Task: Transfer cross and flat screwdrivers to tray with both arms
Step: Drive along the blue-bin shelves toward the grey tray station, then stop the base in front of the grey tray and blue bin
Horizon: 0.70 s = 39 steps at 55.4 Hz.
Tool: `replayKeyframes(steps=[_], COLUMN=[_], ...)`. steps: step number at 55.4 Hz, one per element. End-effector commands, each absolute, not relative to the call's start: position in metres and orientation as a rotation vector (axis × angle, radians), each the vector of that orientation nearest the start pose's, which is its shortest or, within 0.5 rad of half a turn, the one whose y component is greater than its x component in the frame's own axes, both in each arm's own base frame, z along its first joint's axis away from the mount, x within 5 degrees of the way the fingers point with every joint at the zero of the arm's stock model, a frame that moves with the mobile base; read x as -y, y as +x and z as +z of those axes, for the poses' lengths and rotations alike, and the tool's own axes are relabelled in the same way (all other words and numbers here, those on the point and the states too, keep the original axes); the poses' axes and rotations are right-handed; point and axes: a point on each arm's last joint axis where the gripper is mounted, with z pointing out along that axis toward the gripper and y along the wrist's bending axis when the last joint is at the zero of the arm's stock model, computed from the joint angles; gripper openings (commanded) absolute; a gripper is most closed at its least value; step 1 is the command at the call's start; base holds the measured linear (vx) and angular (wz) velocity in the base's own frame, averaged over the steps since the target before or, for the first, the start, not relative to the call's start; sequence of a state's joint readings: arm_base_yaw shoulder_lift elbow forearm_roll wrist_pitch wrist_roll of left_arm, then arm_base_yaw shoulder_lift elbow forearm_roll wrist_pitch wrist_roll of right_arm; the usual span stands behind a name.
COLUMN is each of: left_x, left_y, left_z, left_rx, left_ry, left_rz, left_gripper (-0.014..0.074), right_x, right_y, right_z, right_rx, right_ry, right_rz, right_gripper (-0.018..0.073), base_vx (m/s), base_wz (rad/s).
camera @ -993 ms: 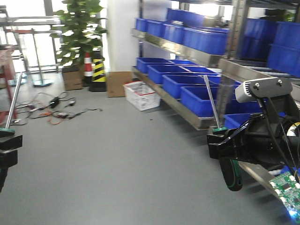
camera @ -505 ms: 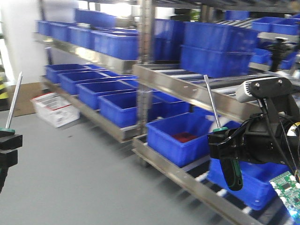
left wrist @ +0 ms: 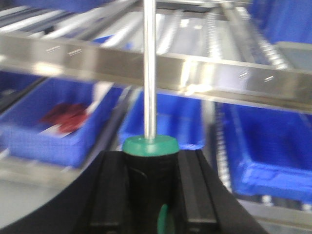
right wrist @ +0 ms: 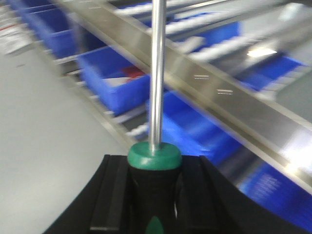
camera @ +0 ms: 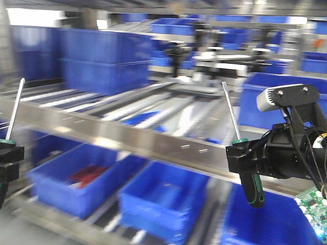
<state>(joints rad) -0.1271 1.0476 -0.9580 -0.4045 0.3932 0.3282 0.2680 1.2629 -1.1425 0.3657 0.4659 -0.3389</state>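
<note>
Presently my left fingers (left wrist: 109,195) clamp one screwdriver (left wrist: 149,146), my right fingers (right wrist: 114,195) the second screwdriver (right wrist: 155,156); tray partly seen, both placements outstanding, I judge.

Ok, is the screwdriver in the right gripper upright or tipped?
Near upright: the right gripper is shut on the handle of the screwdriver, shaft pointing up, leaning slightly left.

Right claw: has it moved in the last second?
Yes. The bin with red contents slid left in this view, so the right claw, gripping its screwdriver, swung right along the rack with the whole robot.
</note>
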Motion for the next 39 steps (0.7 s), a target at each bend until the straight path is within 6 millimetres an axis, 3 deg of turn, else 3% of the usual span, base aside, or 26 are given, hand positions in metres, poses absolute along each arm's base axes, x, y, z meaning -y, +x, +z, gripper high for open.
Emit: replayKeyframes(steps=[1, 21, 39], left_x=[0.041, 0.041, 0.041], left_y=[0.2219, 0.2219, 0.2219], left_z=[0.3963, 0.3963, 0.3963], left_rx=[-1.811, -1.811, -1.811], left_ry=[0.134, 0.134, 0.134], left_rz=[-0.266, -0.266, -0.266], left_gripper=[-0.0006, -0.0006, -0.0006], right_x=[-0.0851, -0.0851, -0.0851], right_y=[0.2645, 0.2645, 0.2645], right_z=[0.4027, 0.4027, 0.4027], right_rx=[-1.878, -1.878, -1.878], right_ry=[-0.339, -0.339, -0.339], right_rz=[0.317, 0.317, 0.317], right_gripper=[-0.0008, -0.0008, -0.0008], base_vx=[0.37, 0.33, 0.3], base_wz=[-0.86, -0.74, -0.4])
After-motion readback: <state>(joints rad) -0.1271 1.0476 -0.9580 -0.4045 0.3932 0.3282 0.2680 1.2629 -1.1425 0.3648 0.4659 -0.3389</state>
